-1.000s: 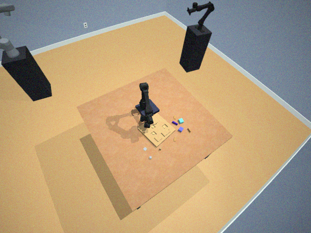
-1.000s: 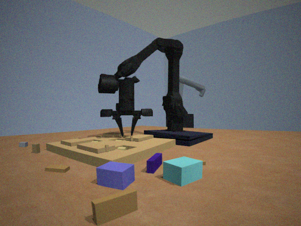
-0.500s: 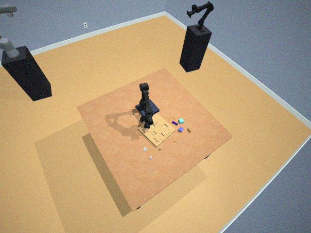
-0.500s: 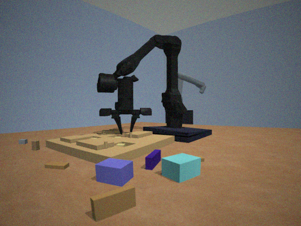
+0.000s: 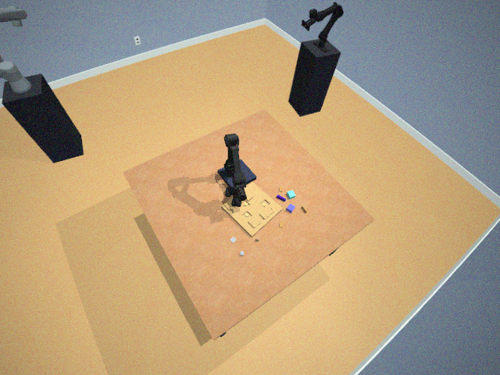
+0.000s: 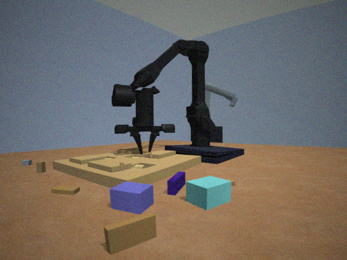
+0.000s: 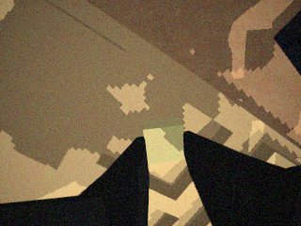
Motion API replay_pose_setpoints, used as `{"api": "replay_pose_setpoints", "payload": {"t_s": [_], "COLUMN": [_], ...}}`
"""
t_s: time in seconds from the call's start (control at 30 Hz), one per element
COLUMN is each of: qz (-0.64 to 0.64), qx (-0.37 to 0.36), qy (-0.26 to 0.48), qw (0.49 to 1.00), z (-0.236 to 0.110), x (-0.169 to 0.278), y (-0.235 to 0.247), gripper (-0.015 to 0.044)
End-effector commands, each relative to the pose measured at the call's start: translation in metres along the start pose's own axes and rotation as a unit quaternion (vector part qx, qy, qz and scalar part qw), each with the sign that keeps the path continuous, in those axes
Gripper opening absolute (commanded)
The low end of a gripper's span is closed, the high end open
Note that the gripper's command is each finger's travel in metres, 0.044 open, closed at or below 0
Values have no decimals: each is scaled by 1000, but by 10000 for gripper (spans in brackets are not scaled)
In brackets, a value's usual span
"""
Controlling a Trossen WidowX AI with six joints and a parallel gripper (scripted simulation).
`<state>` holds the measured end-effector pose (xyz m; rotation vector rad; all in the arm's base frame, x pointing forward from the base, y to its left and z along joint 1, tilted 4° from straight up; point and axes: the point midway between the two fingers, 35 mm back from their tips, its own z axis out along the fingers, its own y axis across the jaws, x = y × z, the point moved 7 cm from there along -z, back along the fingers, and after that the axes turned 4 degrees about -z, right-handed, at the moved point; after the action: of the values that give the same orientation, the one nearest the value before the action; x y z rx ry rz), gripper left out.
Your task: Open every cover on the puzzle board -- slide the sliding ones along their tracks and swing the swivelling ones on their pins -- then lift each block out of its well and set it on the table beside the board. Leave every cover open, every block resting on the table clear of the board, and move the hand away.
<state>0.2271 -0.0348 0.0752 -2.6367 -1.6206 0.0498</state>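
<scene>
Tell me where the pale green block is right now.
In the wrist view, the pale green block sits between the gripper fingers, down at the puzzle board.
</scene>
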Motion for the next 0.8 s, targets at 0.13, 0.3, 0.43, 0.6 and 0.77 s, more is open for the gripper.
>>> {"api": "replay_pose_setpoints", "payload": {"t_s": [0.13, 0.3, 0.43, 0.6, 0.77], "qz": [0, 0, 0, 0, 0], "qx": [0, 0, 0, 0, 1], "qy": [0, 0, -1, -1, -1], "qw": [1000, 1000, 1000, 1000, 1000], "z": [-4, -11, -16, -22, -28], "x": [0, 0, 1, 1, 1], "y": [0, 0, 0, 0, 0], "gripper": [80, 80, 80, 80, 80]}}
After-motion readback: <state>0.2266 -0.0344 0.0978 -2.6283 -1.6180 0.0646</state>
